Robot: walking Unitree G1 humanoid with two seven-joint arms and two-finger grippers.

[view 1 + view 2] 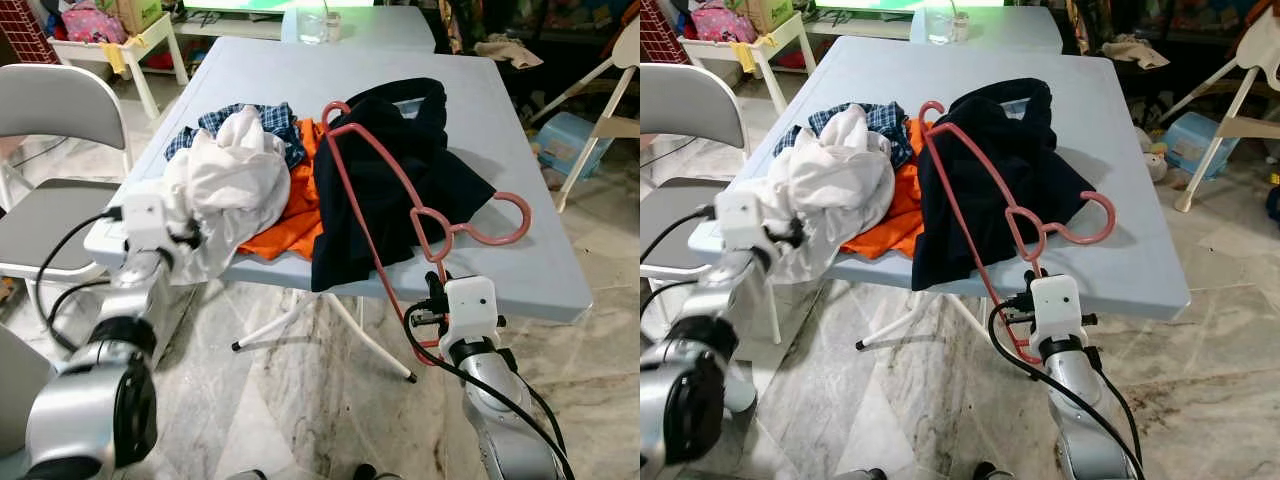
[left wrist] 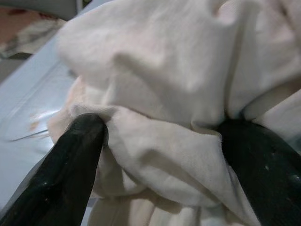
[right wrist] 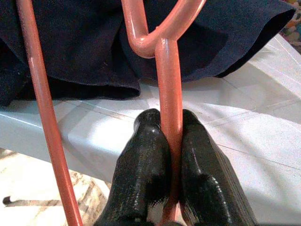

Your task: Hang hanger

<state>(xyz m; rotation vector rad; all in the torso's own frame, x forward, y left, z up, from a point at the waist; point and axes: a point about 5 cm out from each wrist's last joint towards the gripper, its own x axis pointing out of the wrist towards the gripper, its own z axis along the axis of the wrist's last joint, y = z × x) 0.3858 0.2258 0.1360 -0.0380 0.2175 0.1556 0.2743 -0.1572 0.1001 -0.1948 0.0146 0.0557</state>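
I have the right claw (image 3: pixel 171 136) pinched on the pink hanger (image 1: pixel 375 200) at one shoulder of its frame, just off the near edge of the tabletop (image 1: pixel 400 70). The hanger leans across the dark garment (image 1: pixel 395 165), its long axis running from that near edge up to the garment's far side, hook (image 1: pixel 500 215) curling out sideways past the garment. The left claw (image 2: pixel 160 136) has its fingers around a fold of the white shirt (image 1: pixel 225 175); how firmly, I can't quite tell. I'd keep the grip tight and lift the hanger clear of the garment without snagging it.
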